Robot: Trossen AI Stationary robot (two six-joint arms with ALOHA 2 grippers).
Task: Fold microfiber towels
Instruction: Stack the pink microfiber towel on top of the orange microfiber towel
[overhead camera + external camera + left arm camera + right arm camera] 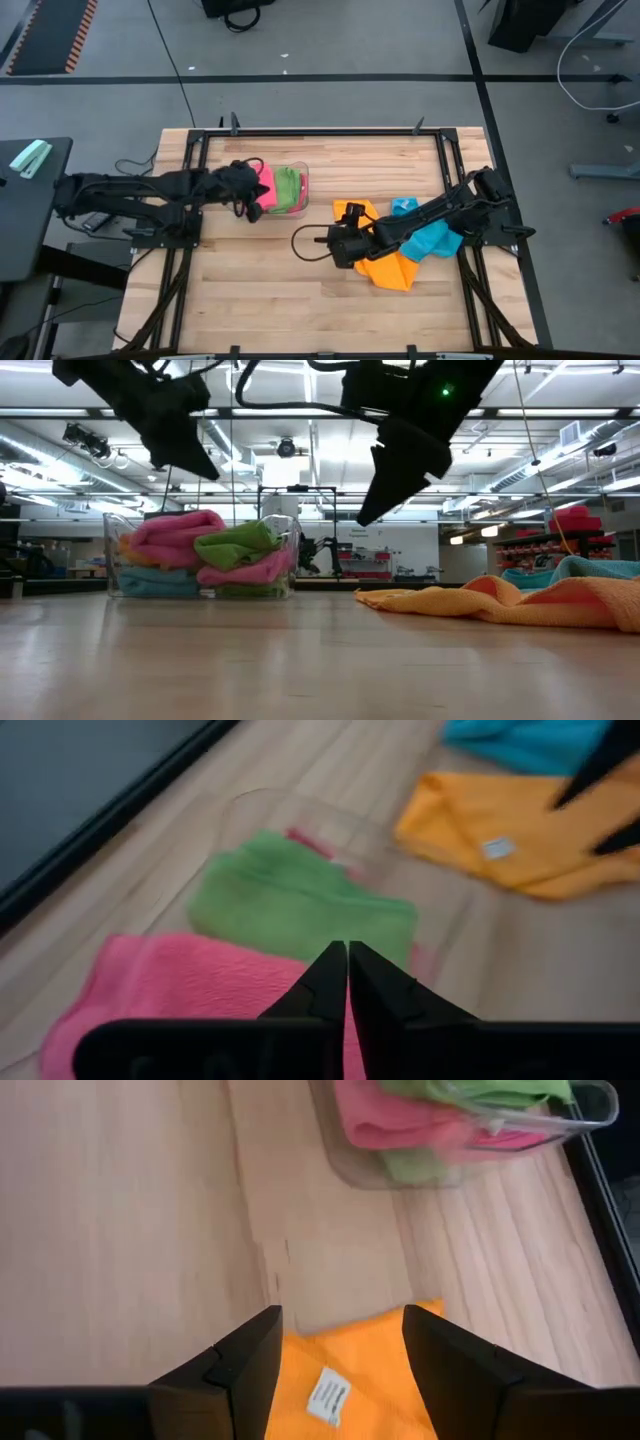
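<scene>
Your left gripper (pixel 252 205) hangs over the clear bin (pixel 303 176) at the back left of the wooden surface (pixel 260 290), fingers pressed together and holding nothing; in its wrist view the tips meet over the pink towel (pixel 170 982), with the green towel (pixel 300 905) just beyond it. From the low view you can see the bin stuffed with folded towels: pink and green on top, a teal one (pixel 160 582) underneath. Your right gripper (pixel 340 1342) sits above the left edge of the orange towel (pixel 385 268), fingers spread to either side of it and not pinching the cloth; a small white label (pixel 328 1396) shows on the towel between them. That orange towel lies loose and rumpled on the surface to the right of the bin, partly under your right arm, and a blue towel (pixel 435 240) lies bunched against its right side. In the low view both grippers are up off the surface, and the orange towel spreads low and wrinkled with the blue one behind it.
</scene>
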